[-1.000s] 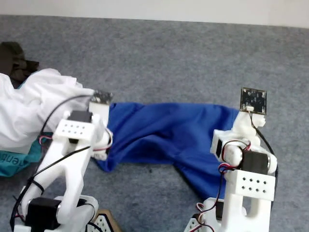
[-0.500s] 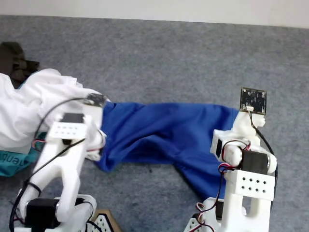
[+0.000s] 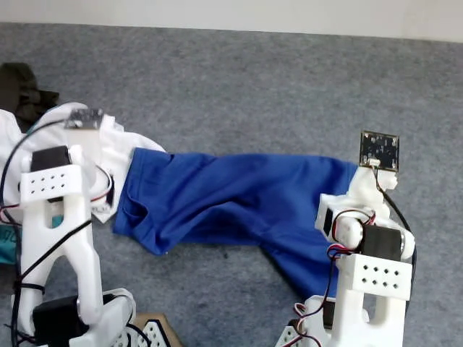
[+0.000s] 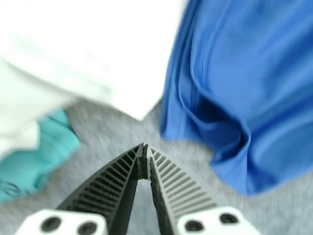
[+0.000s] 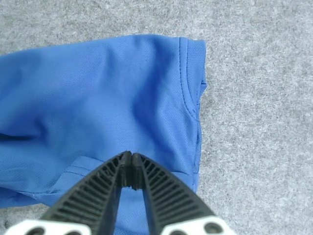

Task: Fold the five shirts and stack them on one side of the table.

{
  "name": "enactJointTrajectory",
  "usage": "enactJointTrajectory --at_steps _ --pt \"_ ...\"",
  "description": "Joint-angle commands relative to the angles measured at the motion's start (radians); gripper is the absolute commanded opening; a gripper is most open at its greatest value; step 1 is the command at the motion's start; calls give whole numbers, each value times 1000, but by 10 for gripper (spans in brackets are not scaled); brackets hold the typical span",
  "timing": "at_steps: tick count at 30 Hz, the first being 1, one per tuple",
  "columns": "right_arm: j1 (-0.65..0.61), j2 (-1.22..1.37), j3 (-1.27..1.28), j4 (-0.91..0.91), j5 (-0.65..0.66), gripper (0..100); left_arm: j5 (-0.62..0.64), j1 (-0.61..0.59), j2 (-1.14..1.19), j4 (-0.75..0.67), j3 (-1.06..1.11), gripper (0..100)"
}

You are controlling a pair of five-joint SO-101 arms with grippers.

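Nearest me stand the two arms. The left arm [image 3: 54, 217] is at the left edge of the table [image 3: 253, 87], the right arm [image 3: 369, 253] at the lower right.

The left claw [image 4: 143, 152] is closed tight, its ribbed fingers meeting at the tips with nothing between them. It hangs over bare grey table, in the gap between three garments: the blue shirt [image 4: 234, 73] to one side, the white shirt [image 4: 73, 44] beyond, and a teal shirt [image 4: 29, 156] to the other side.

The right claw [image 5: 128, 161] is closed too, its tips pressed together over the blue shirt [image 5: 98, 88], near a hemmed corner of it. No cloth is caught between the tips.

Between the arms, the blue shirt [image 3: 239, 195] lies drawn out in a long rumpled band across the middle of the table. Its left end lies just beside the left arm and touches the white shirt [image 3: 123, 144]; its right end runs under the right arm, with a part trailing down toward that arm's base.

The white shirt is heaped behind the left arm. The teal shirt [image 3: 6, 242] peeks out at the left edge. Farther back in the left corner sits a dark cloth [image 3: 18, 90]. Beyond it all runs grey table.
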Motion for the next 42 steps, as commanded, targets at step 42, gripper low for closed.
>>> enactJointTrajectory --at_steps 42 --pt "2 -19 154 -140 -5 5 169 205 769 -239 -682 63"
